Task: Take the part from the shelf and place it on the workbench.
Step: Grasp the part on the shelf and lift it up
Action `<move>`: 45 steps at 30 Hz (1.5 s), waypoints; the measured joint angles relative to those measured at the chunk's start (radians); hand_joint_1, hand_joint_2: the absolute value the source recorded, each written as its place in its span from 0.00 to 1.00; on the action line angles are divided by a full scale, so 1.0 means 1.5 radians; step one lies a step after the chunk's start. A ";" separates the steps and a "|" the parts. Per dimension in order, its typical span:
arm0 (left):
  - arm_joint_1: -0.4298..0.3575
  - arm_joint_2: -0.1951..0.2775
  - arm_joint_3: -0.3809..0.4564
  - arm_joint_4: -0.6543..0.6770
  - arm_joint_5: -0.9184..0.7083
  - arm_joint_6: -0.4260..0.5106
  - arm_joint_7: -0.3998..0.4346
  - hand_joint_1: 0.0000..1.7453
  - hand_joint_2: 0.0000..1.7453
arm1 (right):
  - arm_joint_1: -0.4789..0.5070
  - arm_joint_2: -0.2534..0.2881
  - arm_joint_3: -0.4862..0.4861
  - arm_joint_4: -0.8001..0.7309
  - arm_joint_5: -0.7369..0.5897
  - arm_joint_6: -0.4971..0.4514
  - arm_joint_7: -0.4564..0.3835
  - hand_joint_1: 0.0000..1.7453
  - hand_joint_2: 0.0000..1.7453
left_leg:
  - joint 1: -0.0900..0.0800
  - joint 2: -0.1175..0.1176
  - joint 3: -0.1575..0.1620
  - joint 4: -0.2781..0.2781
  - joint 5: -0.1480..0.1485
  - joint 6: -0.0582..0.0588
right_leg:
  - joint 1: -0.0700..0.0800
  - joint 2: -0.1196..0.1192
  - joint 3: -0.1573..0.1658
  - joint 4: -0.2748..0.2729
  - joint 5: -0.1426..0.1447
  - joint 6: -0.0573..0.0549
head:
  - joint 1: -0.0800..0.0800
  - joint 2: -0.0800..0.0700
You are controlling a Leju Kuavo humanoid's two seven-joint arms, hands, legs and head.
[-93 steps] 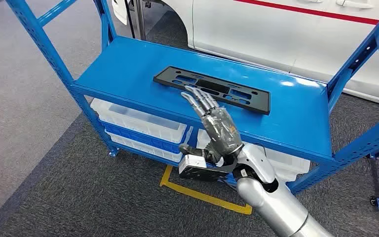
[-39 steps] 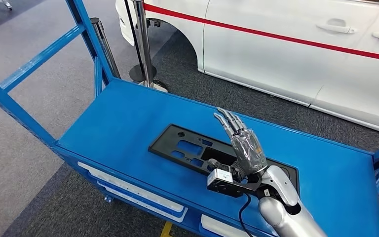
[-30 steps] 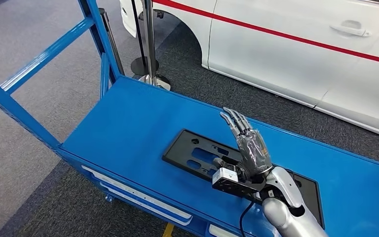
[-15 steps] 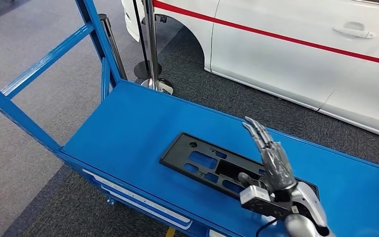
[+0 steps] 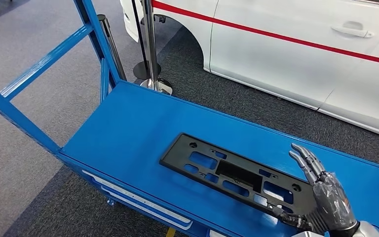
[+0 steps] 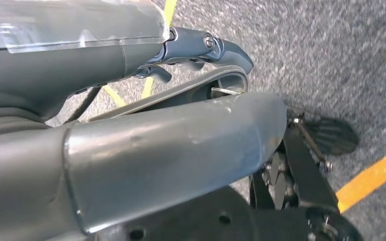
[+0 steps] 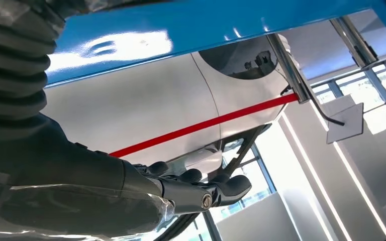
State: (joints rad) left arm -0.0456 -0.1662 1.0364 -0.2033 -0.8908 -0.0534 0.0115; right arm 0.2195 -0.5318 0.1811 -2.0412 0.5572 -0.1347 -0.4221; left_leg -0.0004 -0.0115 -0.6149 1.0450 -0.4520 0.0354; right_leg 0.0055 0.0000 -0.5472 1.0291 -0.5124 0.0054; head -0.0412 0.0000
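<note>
Right robot hand point(image 5: 328, 200): I see it with fingers spread and straight, holding nothing, at the near right end of the part; whether the thumb touches the part's edge I cannot tell.
Left robot hand point(image 6: 130, 130): hangs low over carpet; I cannot tell whether its fingers are apart or curled.
Part point(image 5: 239, 175): flat black plate with cut-outs, lying on the shelf point(image 5: 133, 128), stretching away to the left of my right hand.
Risk, grip: I judge a one-ended hold on so long a plate could let it droop and slip.
Risk, slide: pushing at the edge may skate it along the smooth shelf.
Risk, snag: fingers could catch in a cut-out.
</note>
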 joint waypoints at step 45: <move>-0.008 -0.007 0.016 0.000 -0.026 0.003 -0.003 0.00 0.00 | -0.088 -0.029 0.223 0.085 0.154 0.060 0.119 0.00 1.00 | -0.001 0.000 0.001 0.000 0.000 0.000 | 0.000 0.000 0.001 0.000 0.000 0.000 | 0.000 0.000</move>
State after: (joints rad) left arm -0.0572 -0.1764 1.0603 -0.2033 -0.9303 -0.0492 0.0067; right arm 0.0869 -0.5745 0.5162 -1.9140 0.7876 -0.0441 -0.2434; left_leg -0.0023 -0.0112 -0.6140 1.0449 -0.4520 0.0357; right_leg 0.0050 0.0001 -0.5453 1.0292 -0.5124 0.0055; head -0.0412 0.0000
